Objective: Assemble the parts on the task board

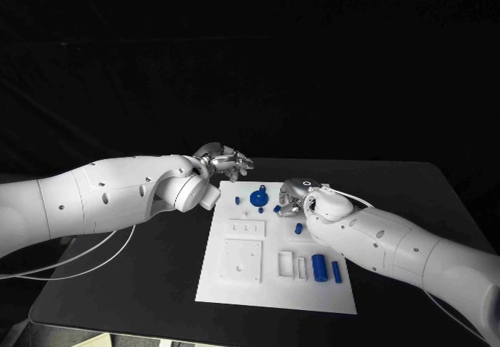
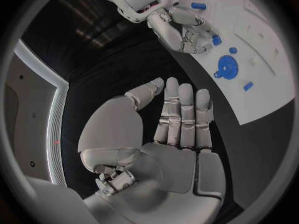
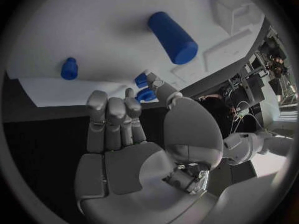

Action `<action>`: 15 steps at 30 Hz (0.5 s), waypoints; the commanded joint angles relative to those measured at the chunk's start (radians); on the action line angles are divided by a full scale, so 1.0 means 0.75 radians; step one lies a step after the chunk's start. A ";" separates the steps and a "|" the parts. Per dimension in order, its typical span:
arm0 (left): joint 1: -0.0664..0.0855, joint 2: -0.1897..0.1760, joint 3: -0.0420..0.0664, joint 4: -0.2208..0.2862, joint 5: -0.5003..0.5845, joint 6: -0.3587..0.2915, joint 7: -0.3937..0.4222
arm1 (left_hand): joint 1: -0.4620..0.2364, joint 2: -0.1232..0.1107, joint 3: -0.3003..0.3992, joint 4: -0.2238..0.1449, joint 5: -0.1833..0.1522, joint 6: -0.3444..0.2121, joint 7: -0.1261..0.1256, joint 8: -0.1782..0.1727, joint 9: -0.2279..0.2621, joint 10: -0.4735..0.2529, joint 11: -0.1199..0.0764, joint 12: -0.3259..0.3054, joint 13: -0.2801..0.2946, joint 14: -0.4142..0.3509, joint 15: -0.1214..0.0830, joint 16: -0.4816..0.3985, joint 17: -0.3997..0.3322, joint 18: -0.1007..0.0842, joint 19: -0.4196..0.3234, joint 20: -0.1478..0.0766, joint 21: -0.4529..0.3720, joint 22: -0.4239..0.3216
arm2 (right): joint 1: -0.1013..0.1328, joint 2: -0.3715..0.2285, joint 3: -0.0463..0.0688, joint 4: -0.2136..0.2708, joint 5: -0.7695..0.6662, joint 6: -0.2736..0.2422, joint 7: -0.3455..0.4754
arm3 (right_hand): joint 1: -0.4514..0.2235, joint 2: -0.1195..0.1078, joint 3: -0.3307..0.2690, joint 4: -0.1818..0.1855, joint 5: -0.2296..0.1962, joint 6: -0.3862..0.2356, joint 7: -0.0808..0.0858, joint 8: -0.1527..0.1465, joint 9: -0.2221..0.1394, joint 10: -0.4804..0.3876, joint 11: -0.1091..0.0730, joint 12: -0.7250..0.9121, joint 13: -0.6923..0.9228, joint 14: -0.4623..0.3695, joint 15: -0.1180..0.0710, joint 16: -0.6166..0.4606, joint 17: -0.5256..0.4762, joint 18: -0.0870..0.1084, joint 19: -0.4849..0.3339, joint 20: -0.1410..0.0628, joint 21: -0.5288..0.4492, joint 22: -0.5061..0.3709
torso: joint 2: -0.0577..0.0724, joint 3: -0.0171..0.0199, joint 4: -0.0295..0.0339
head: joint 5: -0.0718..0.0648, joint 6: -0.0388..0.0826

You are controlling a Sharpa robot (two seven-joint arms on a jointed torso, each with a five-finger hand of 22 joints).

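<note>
Left robot hand (image 1: 225,162): raised over the black table (image 1: 156,260) just beyond the far left corner of the white rectangular task board (image 1: 273,289); fingers partly curled and close together, holding nothing.

Right robot hand (image 1: 296,196): lowered onto the far right part of the board; fingers curled in, small blue part (image 3: 146,93) by the thumb tip, not gripped.

Blue toothed gear (image 1: 259,197): flat on the board, just beside the right robot hand.

Large blue cylinder (image 1: 319,267) and thin blue pin (image 1: 337,272): lying side by side near the board's right edge.
</note>
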 commanded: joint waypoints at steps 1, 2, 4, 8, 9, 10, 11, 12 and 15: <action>0.003 0.002 0.001 0.003 -0.004 0.014 0.011 | 0.004 -0.004 -0.007 0.001 -0.005 0.000 0.008 0.005 -0.002 -0.005 0.004 -0.005 0.002 -0.011 -0.001 -0.008 0.002 -0.014 -0.008 -0.138 -0.006 -0.001 | -0.003 0.005 -0.003 -0.002 0.010 0.032 0.029 | 0.006 0.008 0.012 0.003 -0.005 0.031 0.035 -0.006 -0.003 0.001 0.003 0.002 0.000 -0.004 -0.001 0.008 0.001 0.112 0.001 -0.001 0.005 0.002 | 0.000 0.0006 -0.0008 | 0.004 -0.007; 0.003 0.002 0.001 0.002 -0.004 0.014 0.012 | 0.004 -0.004 -0.007 0.001 -0.005 0.000 0.008 0.005 -0.002 -0.005 0.004 -0.005 0.002 -0.011 -0.001 -0.008 0.002 -0.013 -0.008 -0.138 -0.006 -0.001 | -0.003 0.006 -0.004 -0.002 0.010 0.037 0.032 | 0.005 0.008 0.015 0.004 -0.005 0.030 0.036 -0.008 -0.003 0.001 0.003 0.002 -0.001 -0.004 -0.001 0.008 0.001 0.112 0.000 -0.001 0.005 0.002 | 0.000 0.0005 -0.0005 | 0.004 -0.008; 0.003 0.002 0.001 0.001 -0.004 0.014 0.011 | 0.005 -0.002 -0.006 0.001 -0.005 0.000 0.008 0.005 -0.003 -0.005 0.003 -0.005 0.002 -0.011 -0.001 -0.009 0.002 -0.013 -0.008 -0.138 -0.006 -0.001 | -0.004 0.009 -0.005 -0.003 0.016 0.046 0.036 | 0.006 0.011 0.022 0.006 -0.005 0.028 0.037 -0.011 -0.005 -0.003 0.004 -0.001 -0.004 -0.005 0.000 0.008 0.001 0.112 0.000 0.000 0.005 0.003 | -0.001 0.0002 -0.0008 | 0.005 -0.011; 0.003 0.002 0.001 0.002 -0.004 0.014 0.011 | 0.007 -0.001 -0.006 0.001 -0.004 0.000 0.008 0.005 -0.003 -0.005 0.003 -0.006 0.002 -0.011 -0.001 -0.009 0.002 -0.013 -0.008 -0.138 -0.006 -0.001 | -0.006 0.011 -0.010 -0.006 0.017 0.063 0.041 | 0.009 0.018 0.039 0.011 -0.005 0.026 0.038 -0.015 -0.007 -0.012 0.006 -0.006 -0.008 -0.008 0.002 0.008 0.002 0.112 -0.003 0.001 0.005 0.004 | -0.001 0.0002 -0.0010 | 0.009 -0.016; 0.003 0.001 0.001 0.003 -0.004 0.014 0.011 | 0.007 -0.001 -0.006 0.001 -0.004 0.000 0.008 0.005 -0.003 -0.005 0.003 -0.006 0.002 -0.011 -0.001 -0.009 0.002 -0.013 -0.008 -0.138 -0.006 -0.001 | -0.007 0.011 -0.011 -0.008 0.019 0.068 0.040 | 0.010 0.020 0.042 0.011 -0.005 0.026 0.039 -0.016 -0.008 -0.013 0.007 -0.007 -0.009 -0.009 0.002 0.008 0.002 0.112 -0.004 0.001 0.005 0.004 | -0.001 0.0002 -0.0013 | 0.010 -0.019; 0.003 0.001 0.001 0.003 -0.004 0.015 0.011 | 0.007 -0.001 -0.006 0.001 -0.004 0.000 0.008 0.005 -0.003 -0.005 0.003 -0.006 0.003 -0.011 -0.001 -0.009 0.002 -0.013 -0.008 -0.138 -0.006 -0.001 | -0.007 0.012 -0.011 -0.010 0.020 0.069 0.040 | 0.010 0.022 0.046 0.012 -0.005 0.027 0.039 -0.017 -0.008 -0.015 0.007 -0.007 -0.009 -0.010 0.003 0.008 0.003 0.112 -0.004 0.001 0.005 0.004 | -0.001 0.0001 -0.0018 | 0.010 -0.020; 0.003 0.001 0.001 0.004 -0.004 0.015 0.011 | 0.007 -0.001 -0.006 0.001 -0.004 0.000 0.008 0.005 -0.003 -0.005 0.003 -0.006 0.003 -0.011 -0.001 -0.009 0.002 -0.013 -0.008 -0.138 -0.006 -0.001 | -0.008 0.012 -0.012 -0.011 0.021 0.069 0.041 | 0.010 0.023 0.048 0.013 -0.005 0.027 0.039 -0.017 -0.008 -0.016 0.007 -0.007 -0.009 -0.011 0.003 0.008 0.003 0.112 -0.005 0.001 0.005 0.004 | 0.000 -0.0002 -0.0017 | 0.008 -0.020; 0.003 0.001 0.001 0.004 -0.004 0.014 0.010 | 0.007 -0.001 -0.006 0.001 -0.004 0.000 0.008 0.005 -0.003 -0.005 0.003 -0.006 0.003 -0.011 -0.001 -0.009 0.002 -0.013 -0.009 -0.138 -0.006 -0.001 | -0.009 0.012 -0.014 -0.012 0.021 0.072 0.042 | 0.010 0.023 0.049 0.013 -0.005 0.027 0.039 -0.017 -0.008 -0.016 0.007 -0.007 -0.009 -0.011 0.003 0.008 0.003 0.112 -0.005 0.002 0.005 0.004 | -0.001 -0.0004 -0.0022 | 0.007 -0.020; 0.003 0.001 0.001 0.006 -0.004 0.014 0.011 | 0.008 -0.001 -0.006 0.000 -0.004 0.000 0.008 0.005 -0.003 -0.005 0.003 -0.006 0.003 -0.011 -0.001 -0.009 0.002 -0.013 -0.009 -0.138 -0.006 -0.002 | -0.009 0.012 -0.016 -0.014 0.023 0.079 0.046 | 0.011 0.027 0.059 0.015 -0.004 0.027 0.040 -0.019 -0.010 -0.019 0.008 -0.008 -0.008 -0.014 0.004 0.008 0.003 0.112 -0.008 0.002 0.004 0.005 | -0.002 -0.0015 -0.0041 | 0.007 -0.021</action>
